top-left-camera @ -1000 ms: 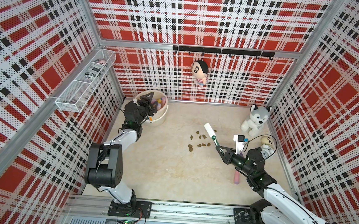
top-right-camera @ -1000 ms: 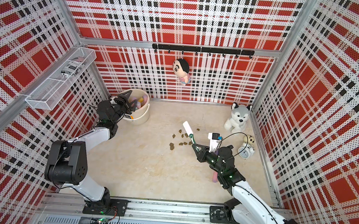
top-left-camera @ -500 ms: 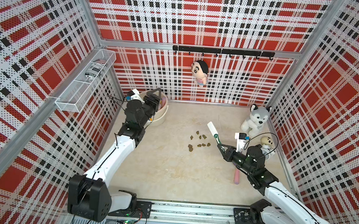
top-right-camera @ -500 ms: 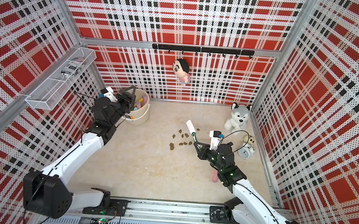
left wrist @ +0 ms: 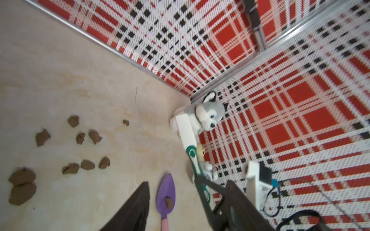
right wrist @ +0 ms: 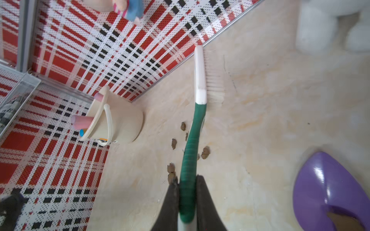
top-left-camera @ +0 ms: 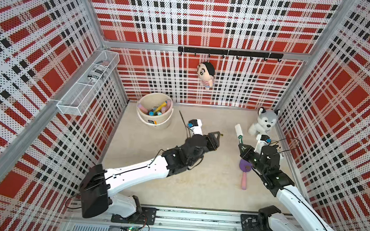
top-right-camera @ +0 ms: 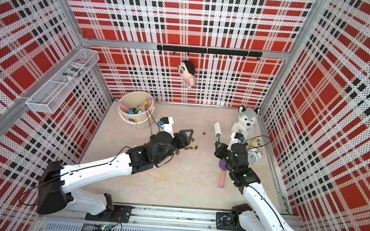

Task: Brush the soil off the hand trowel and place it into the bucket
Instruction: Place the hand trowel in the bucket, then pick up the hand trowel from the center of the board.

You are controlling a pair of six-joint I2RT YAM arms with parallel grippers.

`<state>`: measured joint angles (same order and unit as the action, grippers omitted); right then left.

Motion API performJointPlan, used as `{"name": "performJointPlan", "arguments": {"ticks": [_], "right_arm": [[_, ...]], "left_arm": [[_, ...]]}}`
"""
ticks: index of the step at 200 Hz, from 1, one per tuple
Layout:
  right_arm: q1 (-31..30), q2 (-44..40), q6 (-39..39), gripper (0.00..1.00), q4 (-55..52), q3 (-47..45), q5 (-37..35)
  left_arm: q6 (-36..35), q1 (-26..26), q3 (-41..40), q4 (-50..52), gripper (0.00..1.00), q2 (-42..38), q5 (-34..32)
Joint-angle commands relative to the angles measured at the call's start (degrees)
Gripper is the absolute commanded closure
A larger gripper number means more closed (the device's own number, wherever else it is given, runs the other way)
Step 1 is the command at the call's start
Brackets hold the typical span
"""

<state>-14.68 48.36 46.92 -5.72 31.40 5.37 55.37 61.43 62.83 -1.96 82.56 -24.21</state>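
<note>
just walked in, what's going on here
The right gripper is shut on a green-handled brush. The purple trowel lies on the table beside it with one soil lump on its blade; more lumps are scattered nearby. The left gripper hovers open and empty near them. The bucket holds other tools, not this trowel.
</note>
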Motion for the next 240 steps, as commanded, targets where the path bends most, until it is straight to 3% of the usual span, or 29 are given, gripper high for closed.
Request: {"name": "performJointPlan", "arguments": {"ticks": [1,40,106,240], "right_arm": [[3.94,-3.23,2.54,1.0,-4.37,1.47,-1.07],[7.55,-7.33,3.22,1.0,-8.4,1.64,-3.0],[7.64,-11.55,0.48,1.0,-13.48,4.11,-6.6],[7.82,-12.67,-0.06,1.0,-14.43,3.84,-7.74]], "left_arm": [[-1.51,5.88,5.58,4.31,0.38,6.62,-3.86],[-2.99,12.71,15.63,7.6,0.39,22.5,-2.12],[-5.19,15.74,32.89,14.74,0.4,42.59,2.39],[-9.41,17.58,44.68,28.36,0.39,55.17,-0.49]]}}
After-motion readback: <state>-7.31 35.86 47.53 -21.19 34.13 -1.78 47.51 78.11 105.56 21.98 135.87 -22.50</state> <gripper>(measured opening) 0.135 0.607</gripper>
